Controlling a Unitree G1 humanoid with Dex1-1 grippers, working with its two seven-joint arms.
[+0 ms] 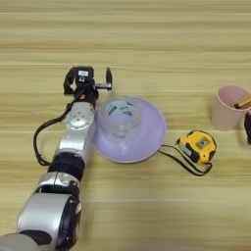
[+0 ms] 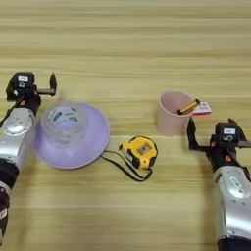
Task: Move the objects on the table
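A wide clear tape roll (image 1: 120, 118) stands on a lilac plate (image 1: 147, 142) left of centre on the table (image 1: 147, 44). My left gripper (image 1: 88, 74) is open just behind and left of the roll, holding nothing. The yellow-and-black tape measure (image 2: 140, 152) lies right of the plate, its black cord loop (image 2: 122, 166) trailing toward the plate. A pink cup (image 2: 171, 115) with an orange-brown pen (image 2: 188, 106) stands at the right. My right gripper (image 2: 211, 129) is open beside the cup's right side, one finger (image 2: 190, 132) close to its wall.
A small white-and-red card (image 2: 202, 109) lies just behind the cup on its right. My left forearm (image 1: 73, 147) runs along the plate's left rim. Bare planks stretch across the far half of the table.
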